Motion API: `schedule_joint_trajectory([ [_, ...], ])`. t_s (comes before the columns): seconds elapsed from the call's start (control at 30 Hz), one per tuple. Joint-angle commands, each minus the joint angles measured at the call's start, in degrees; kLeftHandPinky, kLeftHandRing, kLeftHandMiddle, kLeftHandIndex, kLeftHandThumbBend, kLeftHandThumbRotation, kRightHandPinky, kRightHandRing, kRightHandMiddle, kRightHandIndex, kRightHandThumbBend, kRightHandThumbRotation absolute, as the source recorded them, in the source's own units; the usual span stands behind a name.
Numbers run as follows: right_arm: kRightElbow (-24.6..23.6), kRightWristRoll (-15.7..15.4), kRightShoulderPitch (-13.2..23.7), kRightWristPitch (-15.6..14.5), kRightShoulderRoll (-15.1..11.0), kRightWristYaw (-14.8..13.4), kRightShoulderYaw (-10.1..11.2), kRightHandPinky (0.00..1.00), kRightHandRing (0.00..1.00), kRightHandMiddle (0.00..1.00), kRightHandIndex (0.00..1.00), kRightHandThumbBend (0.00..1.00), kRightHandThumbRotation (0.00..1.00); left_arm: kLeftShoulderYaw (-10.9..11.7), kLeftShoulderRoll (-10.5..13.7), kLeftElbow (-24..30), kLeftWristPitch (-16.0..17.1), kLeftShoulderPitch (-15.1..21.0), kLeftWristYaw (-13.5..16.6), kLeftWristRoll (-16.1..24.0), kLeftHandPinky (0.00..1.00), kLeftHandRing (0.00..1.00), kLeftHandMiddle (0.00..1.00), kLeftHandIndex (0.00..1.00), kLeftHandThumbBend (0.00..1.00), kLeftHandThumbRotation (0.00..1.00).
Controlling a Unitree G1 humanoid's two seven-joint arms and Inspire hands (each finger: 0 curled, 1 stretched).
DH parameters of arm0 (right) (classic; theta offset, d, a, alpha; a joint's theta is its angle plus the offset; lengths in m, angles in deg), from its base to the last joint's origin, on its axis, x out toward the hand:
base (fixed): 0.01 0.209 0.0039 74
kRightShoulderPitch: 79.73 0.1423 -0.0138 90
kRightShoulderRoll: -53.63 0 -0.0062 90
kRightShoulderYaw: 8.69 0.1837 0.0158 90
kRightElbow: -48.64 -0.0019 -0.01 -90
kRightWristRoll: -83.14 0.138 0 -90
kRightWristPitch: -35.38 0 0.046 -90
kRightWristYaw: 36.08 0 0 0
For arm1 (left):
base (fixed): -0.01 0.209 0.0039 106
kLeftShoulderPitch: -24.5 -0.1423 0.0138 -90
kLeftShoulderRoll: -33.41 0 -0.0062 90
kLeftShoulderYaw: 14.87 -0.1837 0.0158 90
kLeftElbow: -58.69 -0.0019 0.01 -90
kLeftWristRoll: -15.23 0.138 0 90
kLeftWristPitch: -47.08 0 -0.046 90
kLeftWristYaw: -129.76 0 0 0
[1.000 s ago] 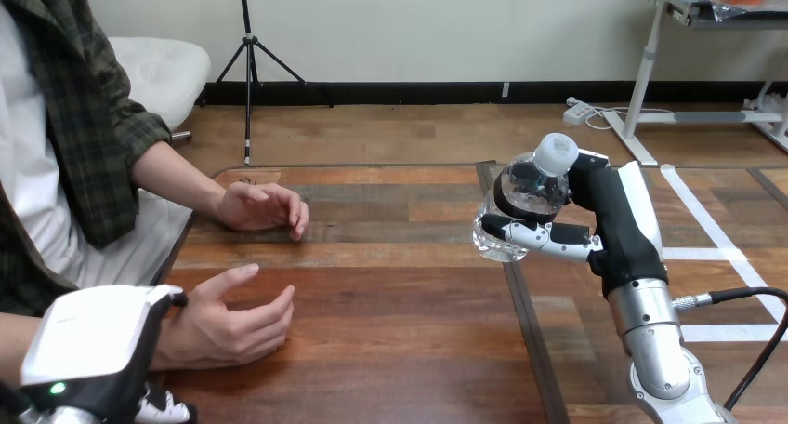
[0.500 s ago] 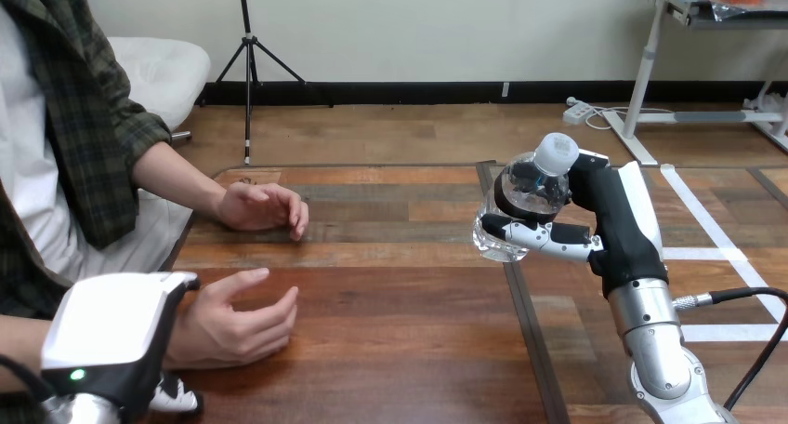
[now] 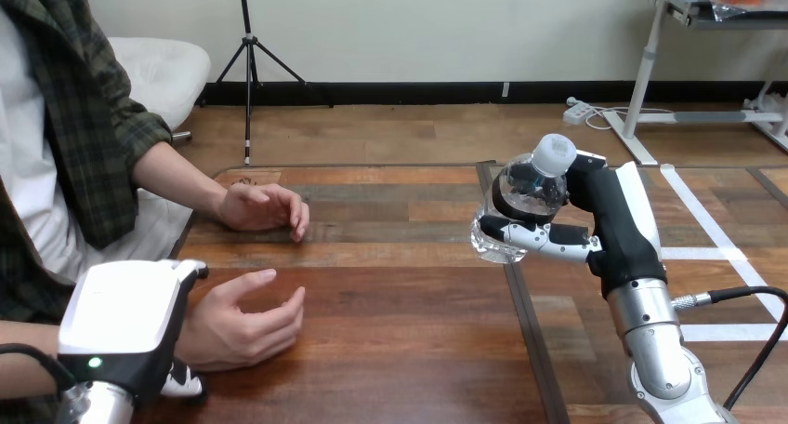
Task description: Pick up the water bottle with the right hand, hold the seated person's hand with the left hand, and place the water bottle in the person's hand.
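Transfer step: your right hand (image 3: 599, 219) grips the water bottle (image 3: 528, 193) aloft; your left hand (image 3: 121, 322) overlaps the person's nearer hand (image 3: 243, 317), hold not discernible. Next, bring the bottle to that palm

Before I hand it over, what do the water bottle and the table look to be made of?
Water bottle: likely thin clear plastic, glossy; it is see-through and glints. Its cap: opaque white, probably plastic. Table: wood or wood-look planks, dark brown, with visible grain, seams and a soft sheen.
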Motion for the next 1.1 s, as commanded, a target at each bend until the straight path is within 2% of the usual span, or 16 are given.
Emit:
schedule_joint_trajectory([
  [0.0,-3.52,1.64,2.87,1.98,-0.26,-0.07,0.92,0.39,0.44,0.48,0.48,0.72,0.00,-2.31,1.50,-4.45,-0.69,3.51,2.64,0.85,0.71,0.75,0.78,0.76,0.95,0.06],
  [0.33,-3.41,2.13,2.86,1.97,-0.30,0.47,1.14,0.39,0.44,0.48,0.48,0.73,0.00,-4.42,1.90,-8.34,-2.30,5.25,5.90,0.86,0.70,0.74,0.77,0.75,0.94,0.05],
  [0.73,-3.58,2.74,2.71,1.83,-0.50,0.97,1.04,0.39,0.44,0.48,0.48,0.72,0.00,-6.11,1.47,-9.64,-6.33,6.16,4.60,0.21,0.70,0.74,0.76,0.75,0.92,0.05],
  [0.87,-3.59,3.03,2.68,1.96,-0.52,1.34,1.12,0.39,0.44,0.48,0.48,0.72,0.00,-6.69,1.29,-9.56,-8.29,6.51,2.20,0.07,0.70,0.74,0.76,0.75,0.90,0.06],
  [1.03,-3.80,2.82,2.66,1.51,-0.68,1.18,0.96,0.39,0.44,0.48,0.48,0.72,0.00,-7.45,1.42,-10.01,-9.19,6.80,2.05,-0.15,0.69,0.73,0.76,0.74,0.89,0.06],
  [1.07,-3.77,2.86,2.67,1.61,-0.70,1.21,0.96,0.39,0.44,0.48,0.48,0.72,0.00,-7.59,1.44,-9.78,-9.62,6.79,1.26,-0.16,0.69,0.73,0.75,0.74,0.89,0.06],
])
